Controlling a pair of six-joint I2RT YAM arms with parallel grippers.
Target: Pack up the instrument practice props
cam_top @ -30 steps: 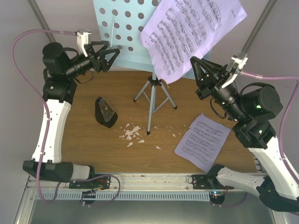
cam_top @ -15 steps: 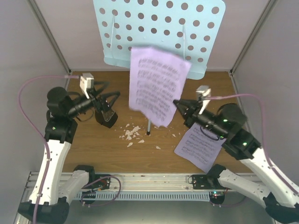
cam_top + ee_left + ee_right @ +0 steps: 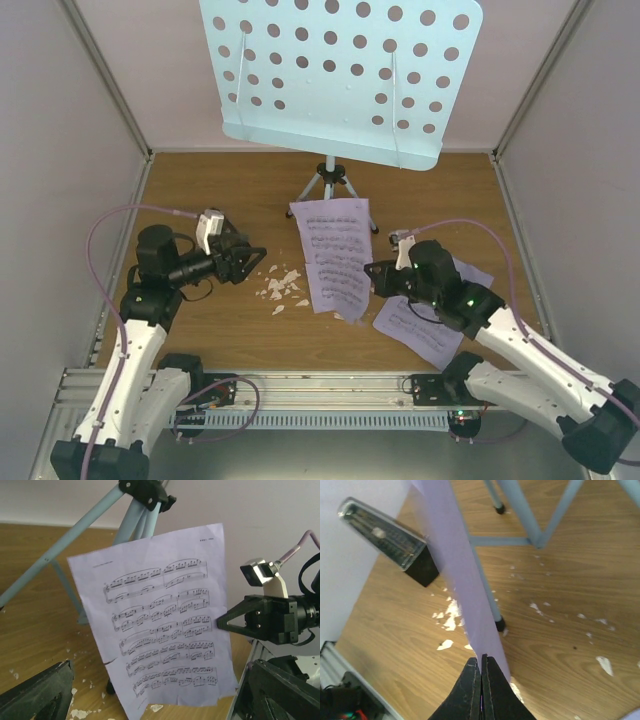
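Note:
My right gripper (image 3: pixel 372 278) is shut on the right edge of a lilac sheet-music page (image 3: pixel 335 255) and holds it upright, low over the table; its jaws (image 3: pixel 481 662) pinch the page edge-on (image 3: pixel 455 565). My left gripper (image 3: pixel 250 262) is open and empty, facing the printed side of that page (image 3: pixel 160 620), fingers (image 3: pixel 40 692) wide apart. A second lilac page (image 3: pixel 430 325) lies flat under the right arm. The light blue music stand (image 3: pixel 340 70) stands at the back on its tripod (image 3: pixel 330 185). The black metronome (image 3: pixel 390 540) stands left of the page; my left arm hides it in the top view.
White crumbs (image 3: pixel 280 285) lie scattered on the wooden table (image 3: pixel 200 200) between the grippers and round the tripod feet (image 3: pixel 500 625). Grey walls close in the left, right and back. A metal rail (image 3: pixel 320 385) runs along the near edge.
My right gripper has come down from the stand's desk with the lilac page, which now hangs low over the table. My left arm has dropped and moved over the metronome's spot.

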